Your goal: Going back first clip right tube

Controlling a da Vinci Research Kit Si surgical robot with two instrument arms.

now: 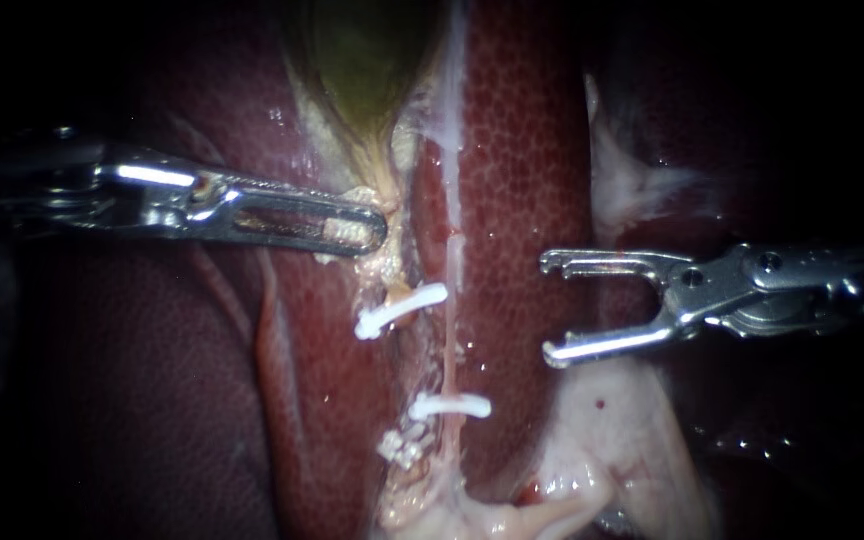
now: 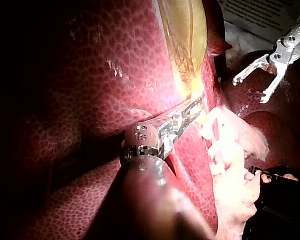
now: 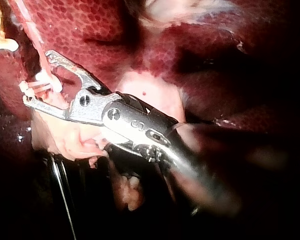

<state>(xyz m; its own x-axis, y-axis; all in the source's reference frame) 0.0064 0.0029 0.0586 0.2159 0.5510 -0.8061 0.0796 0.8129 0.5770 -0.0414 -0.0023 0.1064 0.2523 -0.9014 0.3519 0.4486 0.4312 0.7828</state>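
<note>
My left instrument (image 1: pixel 364 232) comes in from the left, its jaws shut on pale tissue at the narrow lower end of the green gallbladder (image 1: pixel 362 60); the left wrist view shows the same grip (image 2: pixel 190 110). The thin pink right tube (image 1: pixel 449 345) runs down the liver's groove and carries a white clip (image 1: pixel 449 406) low down. Another white clip (image 1: pixel 402 310) lies across the left tube, just below my left instrument's jaws. My right instrument (image 1: pixel 547 307) stands to the right of the right tube with its jaws wide open and empty, clear of the tube and also seen from its wrist (image 3: pixel 36 76).
Dark red liver (image 1: pixel 522 150) lies on both sides of the groove. Pale fatty tissue (image 1: pixel 612 430) spreads below my right instrument. A small metal clip (image 1: pixel 402 447) sits low beside the tubes. A black edge (image 2: pixel 280 200) and white paper (image 2: pixel 260 15) lie beyond the tissue.
</note>
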